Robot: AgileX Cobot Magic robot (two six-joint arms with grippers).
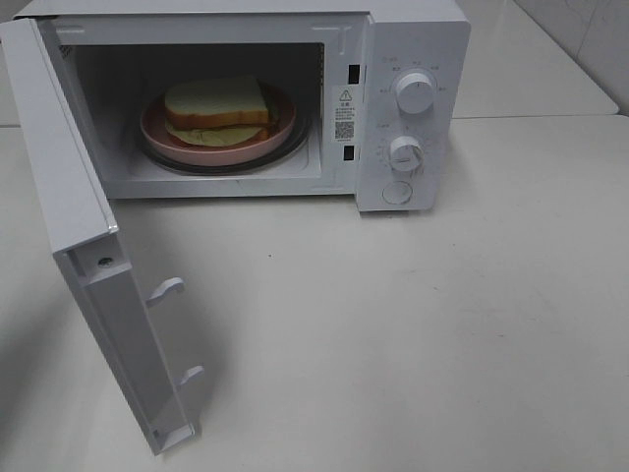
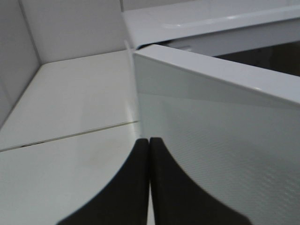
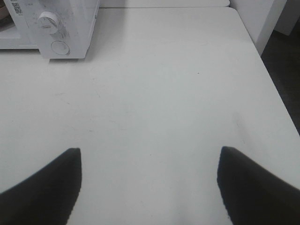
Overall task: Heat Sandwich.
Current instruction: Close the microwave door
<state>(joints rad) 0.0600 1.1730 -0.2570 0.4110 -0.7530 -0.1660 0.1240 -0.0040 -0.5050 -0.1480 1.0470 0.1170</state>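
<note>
the sandwich (image 1: 218,106) lies on its pink plate (image 1: 157,133) inside the microwave (image 1: 413,39), centred on the turntable, so the loading step looks done and what remains is shutting the oven and starting it. the door (image 1: 69,216) stands swung wide towards the left side, leaving the cavity open. the left gripper (image 2: 149,154) has its jaws clenched together with nothing between them, and its tips sit out on the door's outer side; whether they touch it cannot be told. pinched shut like this, it probably serves as a blunt pusher to swing the door closed. the right gripper (image 3: 150,151) hangs over the bare table (image 1: 442,324) with jaws spread and empty, well apart from the knobs (image 1: 414,91), likely waiting to turn the timer.
</note>
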